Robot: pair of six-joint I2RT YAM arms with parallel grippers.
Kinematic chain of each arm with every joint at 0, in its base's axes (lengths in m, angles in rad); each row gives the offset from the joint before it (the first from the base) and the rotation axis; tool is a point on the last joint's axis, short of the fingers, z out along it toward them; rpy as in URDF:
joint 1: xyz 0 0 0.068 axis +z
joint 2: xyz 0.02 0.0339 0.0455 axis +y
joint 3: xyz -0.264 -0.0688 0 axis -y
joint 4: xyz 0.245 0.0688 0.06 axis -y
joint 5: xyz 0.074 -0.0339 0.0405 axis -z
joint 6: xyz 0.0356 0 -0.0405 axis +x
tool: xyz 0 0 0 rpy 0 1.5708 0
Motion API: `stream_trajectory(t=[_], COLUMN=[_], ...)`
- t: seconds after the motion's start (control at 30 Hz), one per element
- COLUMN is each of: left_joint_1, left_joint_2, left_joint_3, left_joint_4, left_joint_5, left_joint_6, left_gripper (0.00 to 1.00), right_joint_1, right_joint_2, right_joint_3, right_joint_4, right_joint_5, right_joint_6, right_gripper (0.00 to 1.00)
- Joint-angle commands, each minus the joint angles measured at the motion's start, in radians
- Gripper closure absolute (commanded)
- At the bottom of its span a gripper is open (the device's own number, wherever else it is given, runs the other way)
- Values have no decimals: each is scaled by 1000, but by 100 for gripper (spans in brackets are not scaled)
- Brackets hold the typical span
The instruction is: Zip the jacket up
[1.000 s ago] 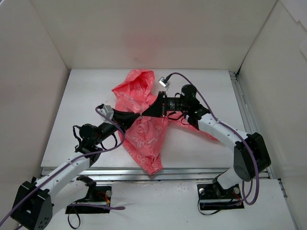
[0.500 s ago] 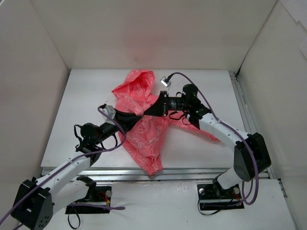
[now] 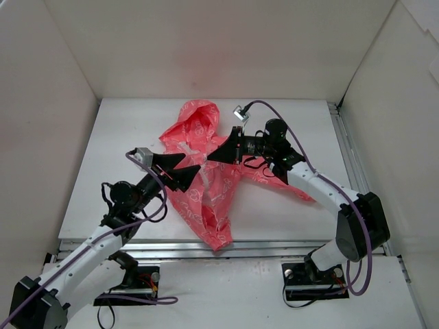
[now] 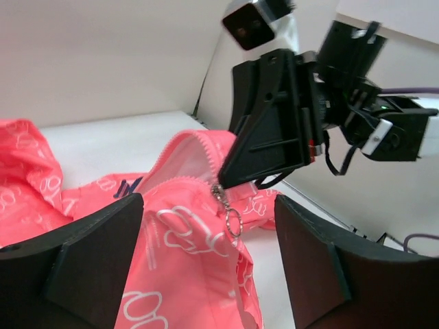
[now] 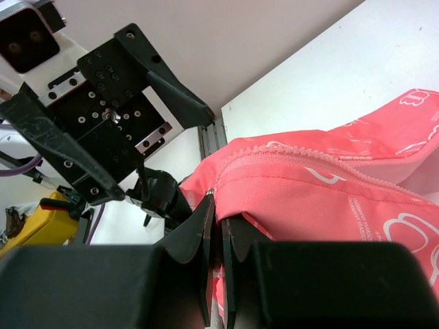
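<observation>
Position: jacket (image 3: 206,195) lies mid-table (image 3: 116,144), its hem reaching the near edge.
Clearance: table surface shows left and right of it; side walls (image 3: 48,103) stand well apart.
Orientation: long axis runs far to near, hood (image 3: 199,116) toward the far wall.
Left gripper (image 3: 192,163): fingers spread either side of the hanging zipper pull (image 4: 230,218), not touching it.
Right gripper (image 3: 212,157): fingers pinch the raised zipper edge (image 5: 288,154).
</observation>
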State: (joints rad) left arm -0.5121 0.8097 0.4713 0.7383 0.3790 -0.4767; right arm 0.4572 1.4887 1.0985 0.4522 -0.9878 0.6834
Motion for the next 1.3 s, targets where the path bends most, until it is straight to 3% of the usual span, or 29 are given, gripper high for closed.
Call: stream_trajectory(t=[0.0,0.17,0.47,0.87,1.27], left_joint_1=[-8,-17,-17,-26,-26], left_joint_2=[17,69,68,51,106], left_joint_3=[73,165,227,331,372], left_joint_4=[-58,-192,-310,-605,-639], left_joint_5=[-117,-124,-103,-129,-85], left_joint_6=[-83,-213,-353,-379,-401], left_gripper=[29,43,42,55,59], right_joint_1=[9,11,17,17,21], right_joint_2=[-53,-56,-58,-67,-73], right_joint_3=[40,34,27,23,20], right_joint_4=[105,105,105,105,106], right_joint_5=[9,11,17,20,21], right_joint_6=[-13,-16,-19,-18,-18], right_gripper=[100,100,100,100,100])
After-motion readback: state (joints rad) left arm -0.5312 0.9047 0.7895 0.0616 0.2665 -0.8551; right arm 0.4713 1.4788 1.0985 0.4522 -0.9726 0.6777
